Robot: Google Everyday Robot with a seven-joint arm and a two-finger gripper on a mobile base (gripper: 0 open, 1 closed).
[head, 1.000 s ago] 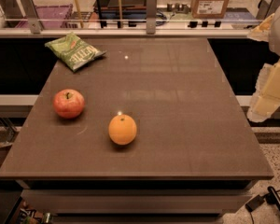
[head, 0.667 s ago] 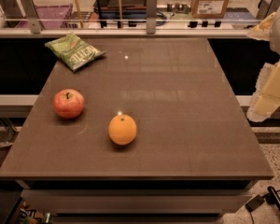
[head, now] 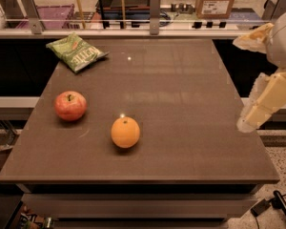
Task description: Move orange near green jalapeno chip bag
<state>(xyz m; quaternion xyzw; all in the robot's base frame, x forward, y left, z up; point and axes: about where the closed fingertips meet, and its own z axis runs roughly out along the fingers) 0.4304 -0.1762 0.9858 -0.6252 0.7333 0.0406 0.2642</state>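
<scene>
The orange [head: 125,132] sits on the brown table [head: 181,104], front and left of centre. The green jalapeno chip bag [head: 76,51] lies flat at the table's far left corner, well apart from the orange. My gripper [head: 266,99] is at the right edge of the view, over the table's right side and above its surface. It is far from the orange and holds nothing that I can see.
A red-and-yellow apple [head: 70,105] sits left of the orange, between it and the bag. A rail with posts [head: 155,6] runs behind the table, with a cardboard box [head: 218,0] beyond it. The table's edges drop to the floor.
</scene>
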